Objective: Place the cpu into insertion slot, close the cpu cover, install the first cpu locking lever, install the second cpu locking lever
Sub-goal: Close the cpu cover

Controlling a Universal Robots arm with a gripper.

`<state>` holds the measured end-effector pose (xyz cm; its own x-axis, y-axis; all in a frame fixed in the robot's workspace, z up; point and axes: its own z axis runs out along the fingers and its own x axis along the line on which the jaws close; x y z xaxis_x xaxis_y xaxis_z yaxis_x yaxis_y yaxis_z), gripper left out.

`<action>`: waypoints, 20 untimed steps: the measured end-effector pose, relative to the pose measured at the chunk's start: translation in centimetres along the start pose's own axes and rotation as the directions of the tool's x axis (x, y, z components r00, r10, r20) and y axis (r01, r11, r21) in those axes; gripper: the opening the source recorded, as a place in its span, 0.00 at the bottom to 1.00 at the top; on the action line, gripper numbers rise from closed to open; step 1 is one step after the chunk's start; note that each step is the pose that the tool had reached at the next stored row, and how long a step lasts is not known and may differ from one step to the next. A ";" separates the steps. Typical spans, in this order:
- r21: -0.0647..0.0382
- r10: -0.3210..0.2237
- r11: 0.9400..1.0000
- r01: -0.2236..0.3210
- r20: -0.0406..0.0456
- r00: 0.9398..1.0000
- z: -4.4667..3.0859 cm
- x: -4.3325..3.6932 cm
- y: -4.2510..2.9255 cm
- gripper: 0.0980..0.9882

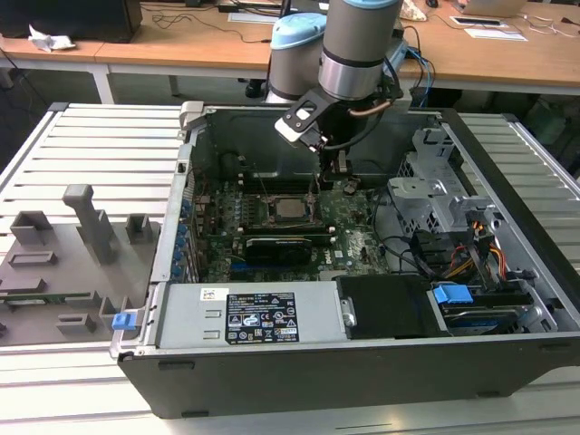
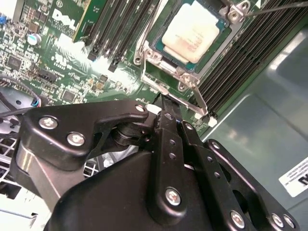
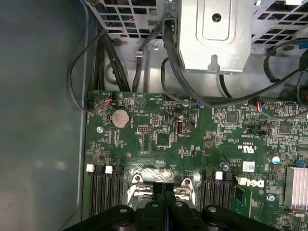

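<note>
The cpu [image 2: 192,31] lies flat in its socket on the green motherboard [image 2: 62,67], its pale metal top showing. The silvery cpu cover [image 2: 185,77] lies down around it as a frame. A thin wire locking lever [image 2: 201,103] runs along the socket's edge near the memory slots. My gripper [image 2: 164,98] is shut, its black fingers pressed together with the tip just at the socket's edge next to the cover. In the exterior view the gripper [image 1: 317,186] hangs at the exterior view's right of the cpu [image 1: 288,208]. The fingers [image 3: 163,192] meet between two lever hooks.
The open computer case [image 1: 181,272] lies on a slatted table. A long black card [image 1: 276,246] sits just in front of the socket. A metal drive cage [image 1: 435,195] and cables stand at the exterior view's right. Grey fixtures [image 1: 86,222] stand at the exterior view's left.
</note>
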<state>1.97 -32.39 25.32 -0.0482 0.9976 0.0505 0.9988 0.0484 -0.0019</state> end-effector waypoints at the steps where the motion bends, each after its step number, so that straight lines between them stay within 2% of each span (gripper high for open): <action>1: 0.000 0.000 1.000 0.000 0.000 1.000 0.01 0.01 -0.20 0.01; 4: 0.000 0.000 1.000 0.000 0.000 1.000 0.09 0.03 -0.57 0.01; 11: 0.000 0.000 1.000 0.000 0.000 1.000 1.01 0.07 -2.39 0.01; 20: 0.000 0.000 1.000 0.000 0.000 1.000 1.63 -0.19 -3.89 0.01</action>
<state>-1.91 -32.68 23.69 -0.0483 0.9975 0.0506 0.9988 0.0485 -0.0019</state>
